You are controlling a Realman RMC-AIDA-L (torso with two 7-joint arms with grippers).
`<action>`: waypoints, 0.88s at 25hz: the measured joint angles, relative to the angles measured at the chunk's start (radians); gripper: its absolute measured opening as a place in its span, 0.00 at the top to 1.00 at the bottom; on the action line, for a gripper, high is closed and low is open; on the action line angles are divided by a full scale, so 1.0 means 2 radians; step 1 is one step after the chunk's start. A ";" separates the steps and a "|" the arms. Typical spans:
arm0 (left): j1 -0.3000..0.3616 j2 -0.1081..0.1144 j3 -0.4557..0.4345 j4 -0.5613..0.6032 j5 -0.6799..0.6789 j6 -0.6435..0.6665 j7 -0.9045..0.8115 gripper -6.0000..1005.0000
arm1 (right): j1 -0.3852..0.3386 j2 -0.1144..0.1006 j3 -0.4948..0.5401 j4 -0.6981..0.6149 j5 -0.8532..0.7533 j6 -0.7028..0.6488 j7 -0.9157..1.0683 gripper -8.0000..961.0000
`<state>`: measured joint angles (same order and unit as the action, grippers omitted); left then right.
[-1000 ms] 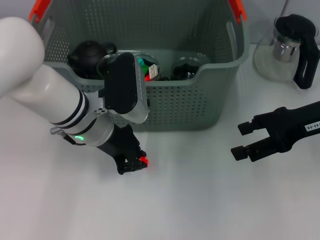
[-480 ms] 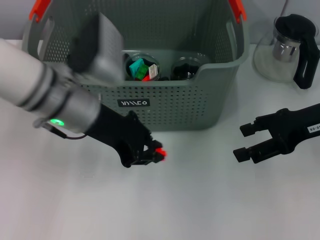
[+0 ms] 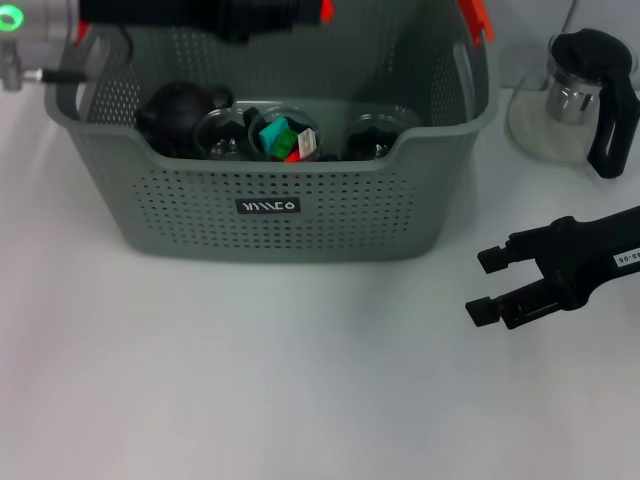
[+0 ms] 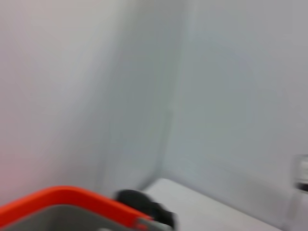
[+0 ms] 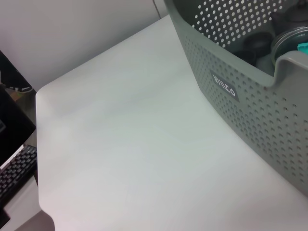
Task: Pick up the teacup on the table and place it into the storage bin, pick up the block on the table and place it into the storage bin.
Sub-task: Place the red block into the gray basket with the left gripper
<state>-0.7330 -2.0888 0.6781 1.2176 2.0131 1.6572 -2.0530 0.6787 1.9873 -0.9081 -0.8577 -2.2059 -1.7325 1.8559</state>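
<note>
Broadly, a white table (image 3: 300, 400) fills the head view, and on it stands the storage bin (image 3: 300, 225), a large grey-green perforated basket with orange handle ends and a small black label on its near wall. The right wrist view shows the same bin (image 5: 250, 91) from the side, its labelled wall facing the bare tabletop (image 5: 134, 144).

Next in size, the left arm reaches across the far rim of the bin at the top of the head view, a green light glowing on its wrist. Its left gripper (image 3: 315, 10) sits over the bin's far side, nearly closed and holding nothing, its own red fingertip showing at the tip.

The right gripper (image 3: 488, 284) hangs low over the table, well apart from the bin on its right, with its two black fingers released and nothing between them.

A glass jug (image 3: 585, 95) with a black lid and handle stands on the table beyond it.

Inside the bin lie a black teapot (image 3: 180, 110), several glass teacups (image 3: 225, 135), and a cup holding coloured blocks (image 3: 282, 137).
</note>
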 joint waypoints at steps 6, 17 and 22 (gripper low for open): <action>-0.004 0.007 0.032 -0.032 0.004 -0.098 -0.012 0.74 | 0.000 0.002 -0.002 0.000 0.000 -0.001 -0.001 0.01; 0.000 0.012 0.042 -0.037 0.016 -0.138 -0.014 0.40 | -0.003 0.002 -0.002 0.000 0.000 -0.005 -0.001 0.02; 0.020 0.014 0.000 0.005 -0.037 -0.040 -0.012 0.29 | -0.002 0.002 0.000 0.000 0.000 -0.008 -0.001 0.02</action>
<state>-0.6930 -2.0606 0.6775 1.2269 1.9400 1.5769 -2.0763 0.6748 1.9911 -0.9072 -0.8584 -2.2055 -1.7489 1.8545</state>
